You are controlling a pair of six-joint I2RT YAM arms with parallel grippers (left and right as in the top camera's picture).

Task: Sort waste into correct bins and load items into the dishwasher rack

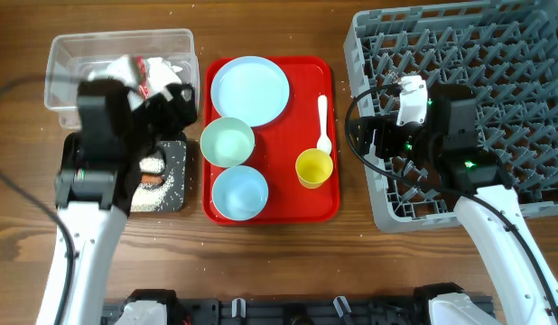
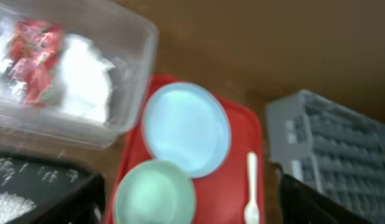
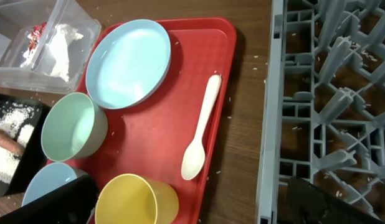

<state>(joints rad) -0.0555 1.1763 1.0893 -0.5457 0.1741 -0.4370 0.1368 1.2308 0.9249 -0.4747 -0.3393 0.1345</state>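
though red wrapper print blurs, napkin beside, both in clear tub

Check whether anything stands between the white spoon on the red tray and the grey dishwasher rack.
Nothing visible blocks it. The white spoon lies near the right edge of the red tray; between it and the dishwasher rack are only the tray's low rim and a strip of wooden table.

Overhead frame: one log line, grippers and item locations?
left gripper open | right gripper open | napkin, red wrapper in clear tub | plate, green bowl, blue bowl, cup, spoon on red tray
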